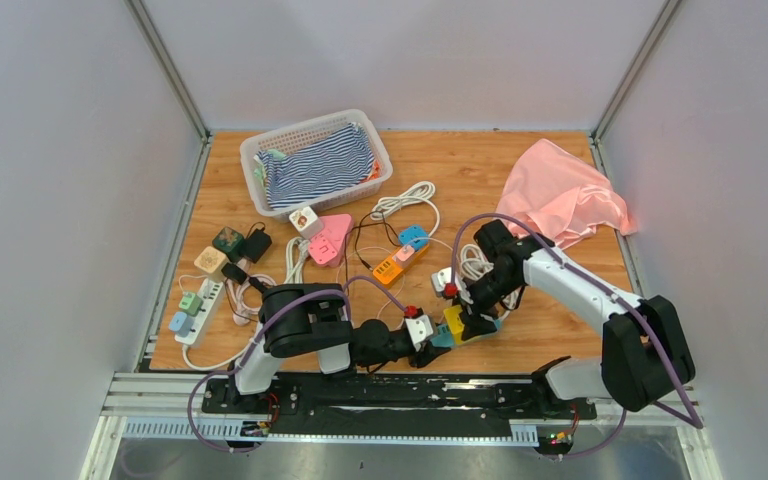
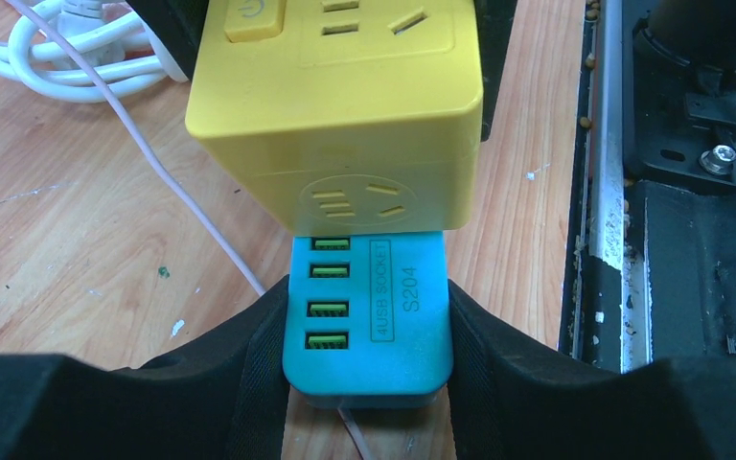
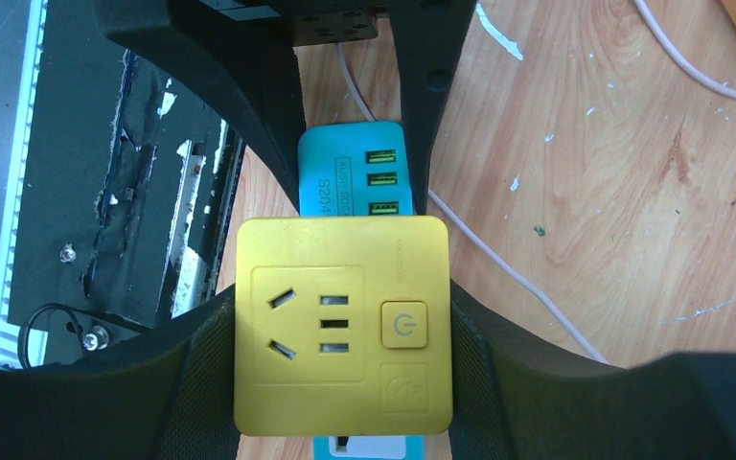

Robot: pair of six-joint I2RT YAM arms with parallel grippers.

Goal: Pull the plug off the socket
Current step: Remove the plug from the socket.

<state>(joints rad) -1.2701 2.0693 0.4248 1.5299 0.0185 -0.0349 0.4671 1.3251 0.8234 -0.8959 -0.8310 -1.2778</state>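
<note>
A yellow cube plug [image 1: 454,322] sits plugged into the middle of a blue USB socket strip [image 1: 441,339] near the table's front edge. My left gripper [image 2: 368,331] is shut on the blue socket strip [image 2: 369,307], pads pressing both long sides. The yellow plug [image 2: 340,105] covers the strip's middle. My right gripper [image 3: 343,340] is shut on the yellow plug [image 3: 343,321], fingers on its two sides. The blue socket strip [image 3: 350,177] shows beyond it, and the joint between them is hidden. A thin white cord [image 2: 192,206] trails across the wood.
A white basket [image 1: 260,150] with striped cloth stands at the back, a pink cloth [image 1: 560,195] at the back right. Other power strips and adapters [image 1: 195,310] and a coiled white cable [image 1: 405,200] lie left and centre. The black base rail [image 2: 690,240] runs close beside the grippers.
</note>
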